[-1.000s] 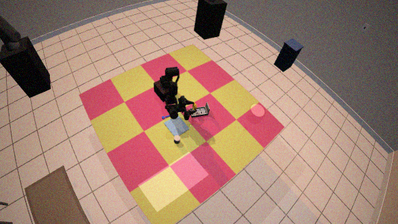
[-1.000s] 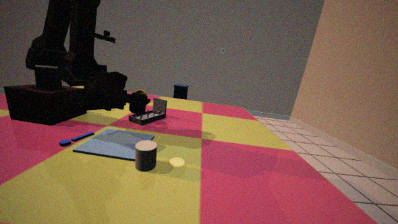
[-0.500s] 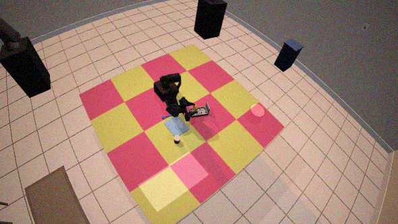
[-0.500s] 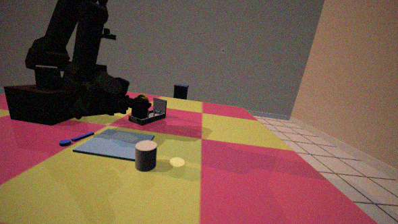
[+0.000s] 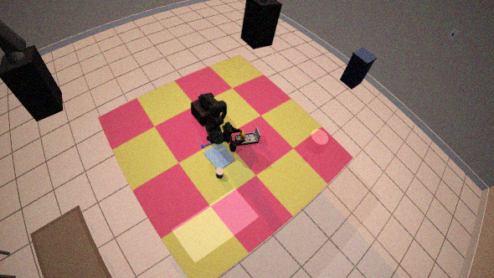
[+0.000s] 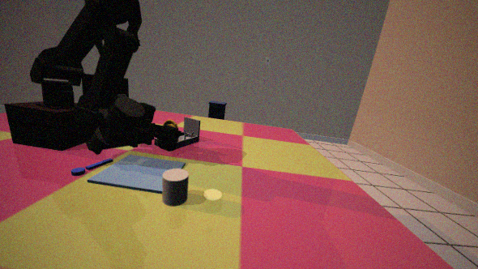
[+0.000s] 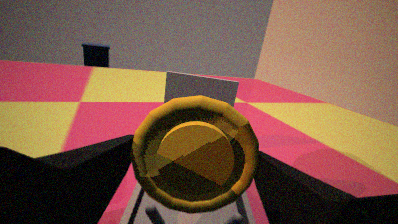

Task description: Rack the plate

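A yellow-gold plate (image 5: 242, 134) (image 6: 170, 123) (image 7: 196, 155) stands upright, its round face toward the wrist camera. My gripper (image 6: 167, 134) is shut on the plate, with one dark finger at each side of its rim in the wrist view. The grey dish rack (image 5: 257, 132) (image 6: 192, 127) (image 7: 201, 87) has a tall end panel beyond the plate. The plate is over the rack's end nearer the arm. Its lower rim hides part of the rack floor, so I cannot tell whether it sits in a slot or touches the rails.
A flat blue board (image 5: 218, 156) (image 6: 134, 172) lies beside the rack and arm. A short cylinder (image 5: 219, 173) (image 6: 175, 188) with a pale top stands at the board's edge. A blue stick (image 6: 100, 164) and a small blue disc (image 6: 78, 172) lie on the board's other side.
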Robot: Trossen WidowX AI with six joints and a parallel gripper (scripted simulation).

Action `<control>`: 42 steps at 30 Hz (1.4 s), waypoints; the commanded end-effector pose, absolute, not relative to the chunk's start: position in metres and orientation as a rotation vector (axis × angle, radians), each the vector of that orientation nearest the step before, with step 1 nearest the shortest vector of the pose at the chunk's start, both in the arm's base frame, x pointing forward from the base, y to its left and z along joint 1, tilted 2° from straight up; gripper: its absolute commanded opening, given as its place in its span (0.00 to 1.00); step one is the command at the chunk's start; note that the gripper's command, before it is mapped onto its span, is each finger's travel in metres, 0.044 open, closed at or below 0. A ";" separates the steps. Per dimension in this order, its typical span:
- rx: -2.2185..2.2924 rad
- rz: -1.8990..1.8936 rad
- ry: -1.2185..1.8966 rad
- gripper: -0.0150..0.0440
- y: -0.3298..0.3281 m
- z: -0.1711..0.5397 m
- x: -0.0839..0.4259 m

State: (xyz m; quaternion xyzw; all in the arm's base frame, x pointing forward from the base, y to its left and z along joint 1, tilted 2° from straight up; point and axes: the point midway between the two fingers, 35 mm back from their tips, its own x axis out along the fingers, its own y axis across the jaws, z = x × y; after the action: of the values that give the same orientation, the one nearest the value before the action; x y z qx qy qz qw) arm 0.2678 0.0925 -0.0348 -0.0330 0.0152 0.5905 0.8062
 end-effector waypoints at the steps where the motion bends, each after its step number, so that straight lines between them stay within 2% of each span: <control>1: -0.075 1.263 0.029 0.25 0.092 -0.034 0.269; 11: -0.074 1.263 0.030 0.25 0.092 -0.033 0.268; 26: -0.077 1.263 0.027 0.92 0.092 -0.033 0.269; 33: -0.077 1.263 0.027 0.93 0.092 -0.028 0.270; 42: -0.073 1.262 0.028 0.93 0.088 0.042 0.278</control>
State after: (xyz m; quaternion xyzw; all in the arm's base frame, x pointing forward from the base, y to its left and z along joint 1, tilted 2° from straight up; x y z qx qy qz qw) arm 0.2805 0.0882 0.0269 -0.0370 0.0125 0.5884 0.8076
